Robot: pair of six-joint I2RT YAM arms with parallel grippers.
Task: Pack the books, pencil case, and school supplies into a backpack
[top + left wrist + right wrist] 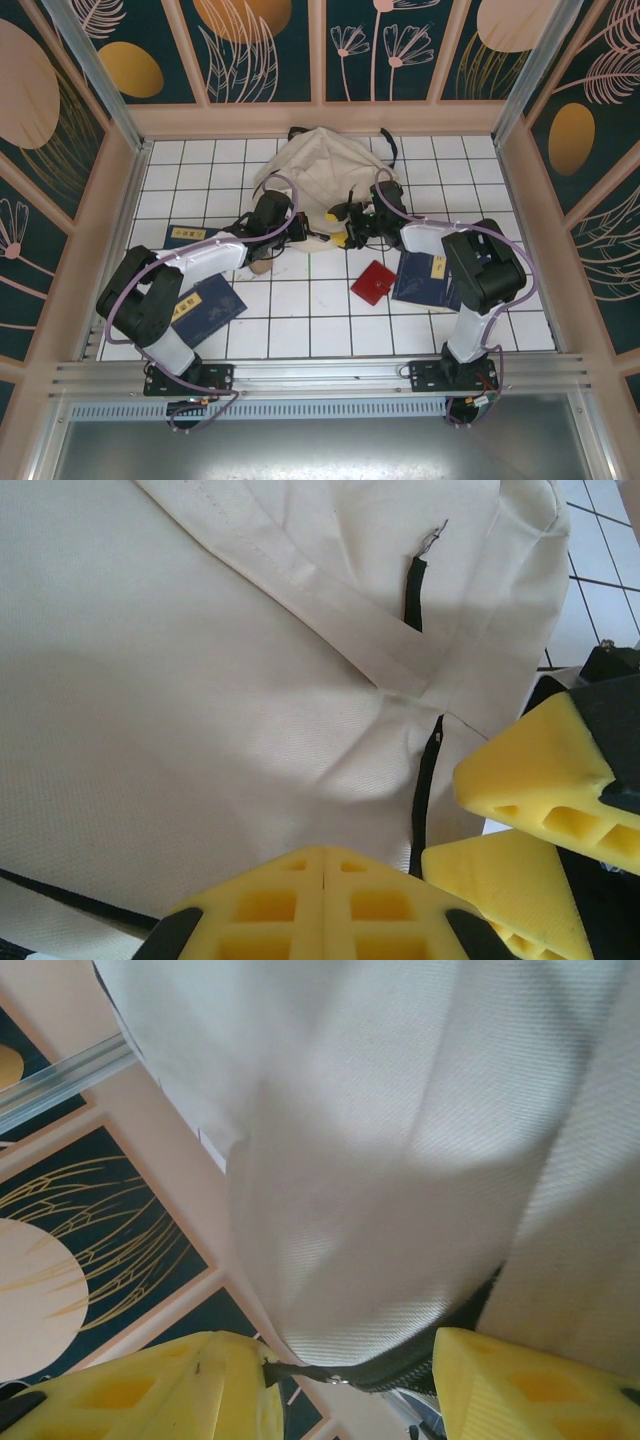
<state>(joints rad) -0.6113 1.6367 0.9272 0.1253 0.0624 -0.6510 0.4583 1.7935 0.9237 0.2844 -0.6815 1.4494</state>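
Note:
The cream backpack [322, 168] lies slumped at the back middle of the table. My left gripper [300, 228] is at its near edge, pads pressed together [325, 865] with nothing seen between them, against the cloth beside a dark zip line [424, 780]. My right gripper [350, 232] stands open just to the right; the backpack's black zip edge [400, 1368] and cloth [400, 1160] run across the gap between its yellow fingers [520, 1385]. Navy books lie at left [205, 308], back left [190, 235] and right [425, 278]. The red school supplies case [374, 282] sits mid-table. A tan pencil case end [262, 265] peeks from under the left arm.
Framed patterned walls close in the white tiled table [310, 325] on three sides. The two grippers sit close together, the right one's fingers [530, 770] showing in the left wrist view. Black straps [385, 138] trail behind the backpack.

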